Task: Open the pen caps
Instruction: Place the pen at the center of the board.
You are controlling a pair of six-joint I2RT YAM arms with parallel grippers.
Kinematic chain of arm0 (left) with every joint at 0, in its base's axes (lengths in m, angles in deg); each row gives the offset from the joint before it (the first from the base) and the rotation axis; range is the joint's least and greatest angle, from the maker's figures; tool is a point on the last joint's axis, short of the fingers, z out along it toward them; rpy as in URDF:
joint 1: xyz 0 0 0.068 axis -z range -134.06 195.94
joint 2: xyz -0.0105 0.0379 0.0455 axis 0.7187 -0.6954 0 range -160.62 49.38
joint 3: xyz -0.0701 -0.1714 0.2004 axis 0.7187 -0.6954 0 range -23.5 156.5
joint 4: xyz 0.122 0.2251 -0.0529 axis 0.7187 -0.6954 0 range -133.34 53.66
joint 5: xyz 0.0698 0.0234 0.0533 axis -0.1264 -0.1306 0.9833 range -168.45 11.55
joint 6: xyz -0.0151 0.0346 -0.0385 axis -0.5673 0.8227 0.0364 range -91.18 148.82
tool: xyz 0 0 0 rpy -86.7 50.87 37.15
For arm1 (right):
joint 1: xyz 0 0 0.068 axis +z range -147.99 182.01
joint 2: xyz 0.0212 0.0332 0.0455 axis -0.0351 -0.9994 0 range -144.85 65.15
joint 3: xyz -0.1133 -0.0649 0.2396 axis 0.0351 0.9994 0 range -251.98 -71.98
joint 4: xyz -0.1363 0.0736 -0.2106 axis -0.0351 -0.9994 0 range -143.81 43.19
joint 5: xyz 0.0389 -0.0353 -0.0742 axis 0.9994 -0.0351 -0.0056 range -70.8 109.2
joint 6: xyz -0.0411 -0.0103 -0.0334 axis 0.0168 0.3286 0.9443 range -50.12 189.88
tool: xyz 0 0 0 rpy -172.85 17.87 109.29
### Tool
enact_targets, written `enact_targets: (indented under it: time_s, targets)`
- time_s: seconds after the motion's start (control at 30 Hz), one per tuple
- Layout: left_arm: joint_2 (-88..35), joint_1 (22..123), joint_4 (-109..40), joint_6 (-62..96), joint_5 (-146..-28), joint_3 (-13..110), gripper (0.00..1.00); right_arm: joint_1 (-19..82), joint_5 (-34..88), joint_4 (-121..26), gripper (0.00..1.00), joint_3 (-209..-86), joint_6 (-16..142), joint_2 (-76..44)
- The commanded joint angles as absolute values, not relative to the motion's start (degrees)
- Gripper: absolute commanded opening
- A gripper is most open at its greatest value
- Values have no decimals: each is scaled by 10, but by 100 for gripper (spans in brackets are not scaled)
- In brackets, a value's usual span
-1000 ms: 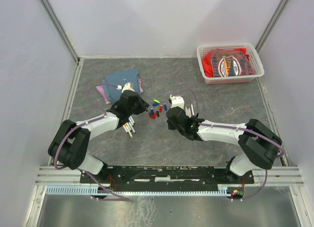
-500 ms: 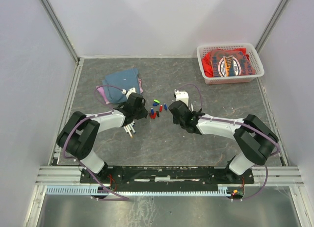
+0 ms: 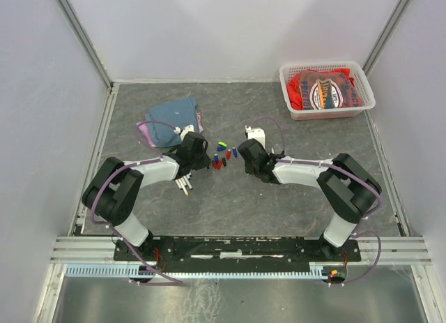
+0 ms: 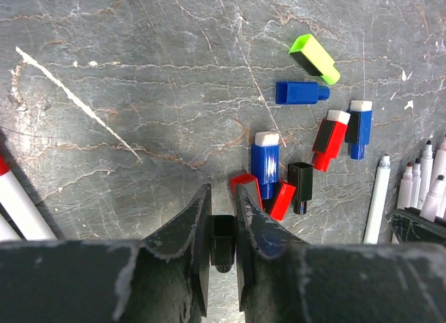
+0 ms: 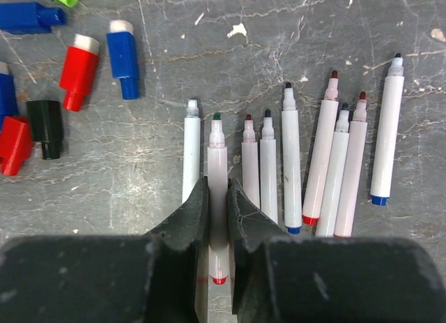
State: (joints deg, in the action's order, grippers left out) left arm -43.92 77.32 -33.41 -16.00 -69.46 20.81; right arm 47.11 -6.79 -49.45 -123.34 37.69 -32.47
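Two pincers sit either side of the cap heap (image 4: pixel 266 166) on the counter (image 3: pixel 230 211): left pincer (image 4: pixel 221 197) just left of heap, right pincer (image 5: pixel 217 189) just right of it.

Left one is narrow & clamped on a black cap (image 4: pixel 223 241). Cap's long axis runs along the fingers, pointing at heap. Heap lies straight ahead of the tips, w/ its nearest red cap (image 4: pixel 251 187) just beside one finger. My read: the drop needs only a short nudge fwd + release, no wrist turn. Heap = loose caps in red, blue, black, w/ a green cap (image 4: pixel 315 58) on its far side; none sits on a barrel.

Right pincer straddles a bare pen (image 5: pixel 217 155) w/ a narrow gap, fingers close vs the barrel. Can't tell if it pinches or merely flanks. Pen's axis runs along the fingers, tip away from wrist, parallel to the row (image 5: pixel 293 169) of uncapped pens on the side away from heap. Prob. a set-down step.

More pens (image 3: pixel 185 183) lie left of heap, beyond left pincer; capped or not, too small to tell. If capped, left arm is nearer & right arm would have to cross heap.
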Motion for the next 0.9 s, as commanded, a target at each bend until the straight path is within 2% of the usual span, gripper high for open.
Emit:
enact_targets:
  time_s: [0.0, 0.27, 0.57, 0.87]
  targets:
    - [-445, 778, -330, -136, -679, 226, 25, 465, -58, -481, 17, -1255, 379, -341]
    - [-442, 779, -333, -138, -679, 221, 34, 464, -55, -481, 25, -1257, 378, -340]
    - [-425, 780, -340, -143, -678, 219, 35, 464, -56, -487, 29, -1260, 381, -328]
    - [-341, 779, -367, -155, -644, 211, 37, 472, -55, -517, 31, -1283, 401, -260]
